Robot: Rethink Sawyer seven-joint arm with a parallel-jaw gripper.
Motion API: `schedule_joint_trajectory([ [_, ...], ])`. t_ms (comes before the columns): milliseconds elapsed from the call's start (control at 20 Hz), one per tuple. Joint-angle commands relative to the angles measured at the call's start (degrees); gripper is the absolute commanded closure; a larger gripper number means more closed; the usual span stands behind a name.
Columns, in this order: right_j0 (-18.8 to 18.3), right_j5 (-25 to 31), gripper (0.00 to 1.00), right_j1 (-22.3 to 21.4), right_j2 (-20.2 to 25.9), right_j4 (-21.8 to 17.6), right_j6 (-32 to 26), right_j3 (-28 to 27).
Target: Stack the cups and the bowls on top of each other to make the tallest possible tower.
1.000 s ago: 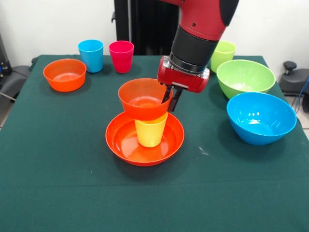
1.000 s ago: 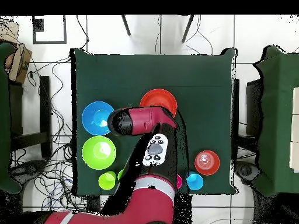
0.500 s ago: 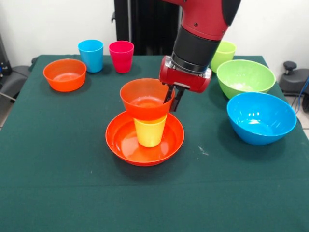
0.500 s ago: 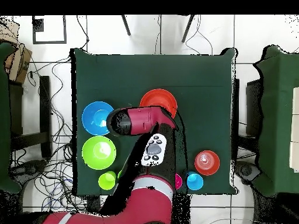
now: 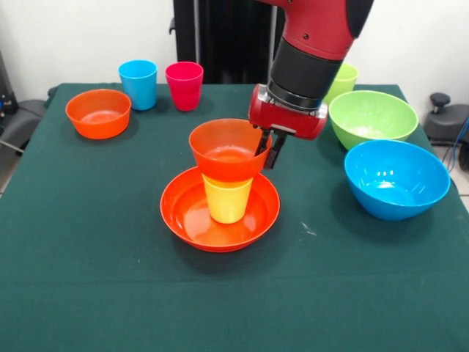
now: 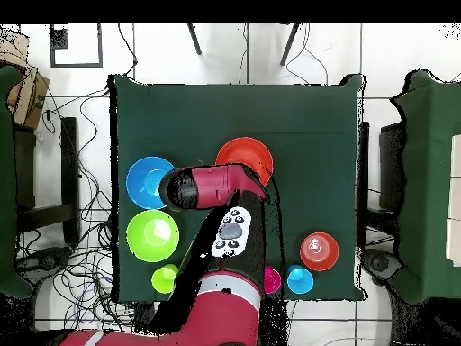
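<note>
Green cloth covers the bench (image 5: 88,279), and behind it stand a white wall and a dark post. Near the middle of the cloth sits the wide orange bowl (image 5: 187,220), with the yellow cup (image 5: 228,204) standing upright inside it. On top of this cup is the small orange bowl (image 5: 229,150), and my gripper (image 5: 267,150) pinches its rim on the side toward the blue bowl (image 5: 396,178), one finger inside the rim and one outside.

Compared with one second ago, the small orange bowl has moved a little toward the blue bowl and my wrist has gone with it, at the same height. The bowl now looks more centred over the yellow cup, though I cannot tell if its base rests fully on the cup's rim or still hangs a little above it. I judge that this second level of the tower is almost placed; the next move should be to let go softly and go straight up, because a sideways pull could tip the cup.

The other pieces wait apart. A second small orange bowl (image 5: 98,113) is near the far corner, with the sky blue cup (image 5: 138,83) and the pink cup (image 5: 184,85) just beside each other behind it. The lime green bowl (image 5: 372,117) stands behind the blue one, and the light green cup (image 5: 341,76) is partly hidden by my arm. From overhead, my arm covers most of the tower.
</note>
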Motion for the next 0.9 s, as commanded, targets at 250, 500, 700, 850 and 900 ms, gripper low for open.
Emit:
schedule_joint_trajectory([
  [250, 0.3, -2.2, 1.0, 0.0, 4.4, 1.3, 7.1, 0.0],
  [500, 0.0, -2.2, 1.0, 0.0, 4.4, 1.2, 6.8, -0.1],
  [700, -0.1, -1.2, 1.0, -1.2, 4.4, 1.2, 6.3, 0.6],
  [850, -0.4, -1.0, 1.0, -1.4, 4.7, 1.2, 5.9, 0.9],
  [900, -0.5, -1.1, 1.0, -1.3, 4.7, 1.2, 5.9, 0.8],
])
